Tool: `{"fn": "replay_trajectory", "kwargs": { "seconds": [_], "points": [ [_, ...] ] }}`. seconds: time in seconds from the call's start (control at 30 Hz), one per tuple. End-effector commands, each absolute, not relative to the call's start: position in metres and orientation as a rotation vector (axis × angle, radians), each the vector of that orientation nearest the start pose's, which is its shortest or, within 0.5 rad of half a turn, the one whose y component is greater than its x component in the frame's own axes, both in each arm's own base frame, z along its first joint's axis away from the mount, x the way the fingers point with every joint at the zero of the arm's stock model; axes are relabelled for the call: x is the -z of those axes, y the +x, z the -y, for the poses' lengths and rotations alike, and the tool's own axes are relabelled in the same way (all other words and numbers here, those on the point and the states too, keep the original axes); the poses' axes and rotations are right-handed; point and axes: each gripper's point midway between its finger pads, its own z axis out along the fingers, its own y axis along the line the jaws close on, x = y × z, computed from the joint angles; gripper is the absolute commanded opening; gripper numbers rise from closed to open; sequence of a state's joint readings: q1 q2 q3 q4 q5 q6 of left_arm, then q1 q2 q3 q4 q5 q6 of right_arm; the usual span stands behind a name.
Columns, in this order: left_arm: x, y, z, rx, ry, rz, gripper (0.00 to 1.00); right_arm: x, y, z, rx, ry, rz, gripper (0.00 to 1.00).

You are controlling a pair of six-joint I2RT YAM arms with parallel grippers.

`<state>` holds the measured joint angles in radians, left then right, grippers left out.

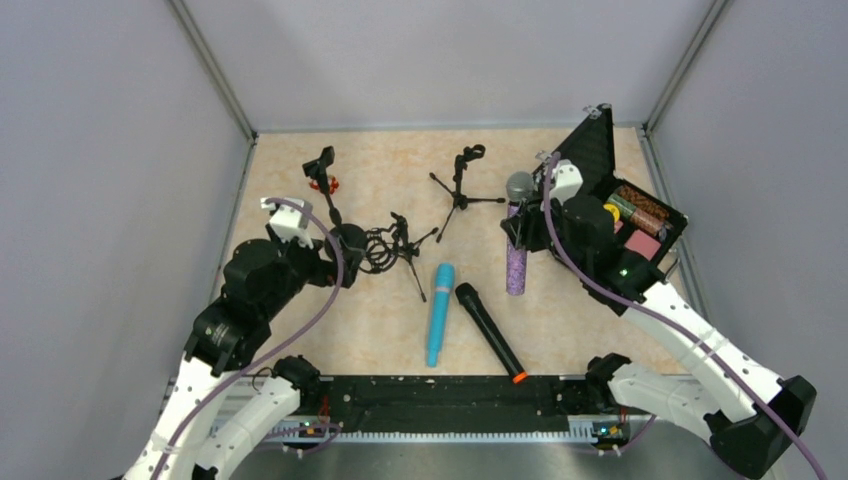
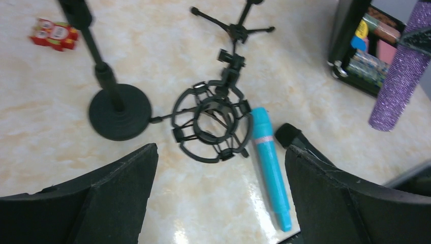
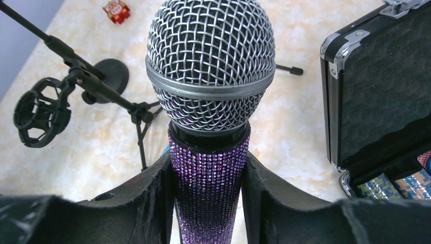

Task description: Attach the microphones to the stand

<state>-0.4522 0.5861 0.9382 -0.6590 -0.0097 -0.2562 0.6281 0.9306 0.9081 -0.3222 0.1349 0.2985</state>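
- My left pincer (image 2: 221,150) stood wide open, holding nothing – through its wrist view the two black fingers (image 2: 117,193) framed the bottom corners.
- Between them, on the table (image 2: 167,30), stood a shock mount (image 2: 212,122) on an upright tripod stand (image 1: 405,245), just left of centre in the top view.
- A round-base stand (image 2: 119,112) stood just left of the mount, with a small red toy (image 2: 53,34) in the upper left of that frame.
- My right pincer (image 3: 208,178) was clamped on the purple mic (image 3: 211,66), gripping the glittery body just below the mesh head.
- In the top view the purple mic (image 1: 516,265) stood roughly upright at centre right, beside the open black case (image 1: 600,150); I could not tell whether its lower end touched the table.
- The turquoise mic (image 1: 438,313) lay flat at lower centre, with the black mic (image 1: 490,332) just right of it – orange end toward the bottom edge, heads close, tails spread apart.
- A second tripod stand (image 1: 462,190) stood upright at upper centre, its clip empty.
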Motion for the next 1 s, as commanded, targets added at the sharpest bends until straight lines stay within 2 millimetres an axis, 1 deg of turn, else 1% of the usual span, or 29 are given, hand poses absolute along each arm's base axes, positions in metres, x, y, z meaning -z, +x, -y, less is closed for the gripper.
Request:
{"fn": "replay_trajectory", "kwargs": {
  "seconds": [0.0,0.03,0.1,0.3,0.43,0.53,0.63,0.73,0.87,0.97],
  "points": [
    [-0.297,0.204,0.158,0.749,0.269,-1.932,0.99,-0.304,0.272,-0.185,-0.565,-0.178,-1.748,0.00],
    [-0.296,0.202,0.166,0.795,0.299,-1.940,0.99,-0.305,0.271,-0.184,-0.568,-0.177,-1.741,0.00],
    [-0.298,0.202,0.177,0.844,0.325,-1.935,0.99,-0.308,0.268,-0.181,-0.573,-0.171,-1.728,0.00],
    [-0.309,0.201,0.196,0.907,0.385,-1.868,0.99,-0.307,0.263,-0.173,-0.567,-0.140,-1.722,0.00],
    [-0.305,0.201,0.214,0.923,0.436,-1.869,0.99,-0.305,0.261,-0.169,-0.560,-0.117,-1.732,0.00],
    [-0.300,0.199,0.232,0.921,0.506,-1.871,0.99,-0.302,0.260,-0.167,-0.556,-0.109,-1.743,0.00],
    [-0.291,0.196,0.254,0.902,0.581,-1.883,0.99,-0.298,0.259,-0.165,-0.546,-0.103,-1.763,0.00],
    [-0.276,0.192,0.279,0.879,0.658,-1.906,0.99,-0.292,0.259,-0.162,-0.529,-0.091,-1.791,0.00],
    [-0.248,0.183,0.312,0.856,0.754,-1.937,0.99,-0.281,0.262,-0.156,-0.514,-0.069,-1.843,0.00],
    [-0.230,0.173,0.333,0.855,0.811,-1.940,0.99,-0.271,0.266,-0.146,-0.509,-0.029,-1.887,0.00]
  ]
}}
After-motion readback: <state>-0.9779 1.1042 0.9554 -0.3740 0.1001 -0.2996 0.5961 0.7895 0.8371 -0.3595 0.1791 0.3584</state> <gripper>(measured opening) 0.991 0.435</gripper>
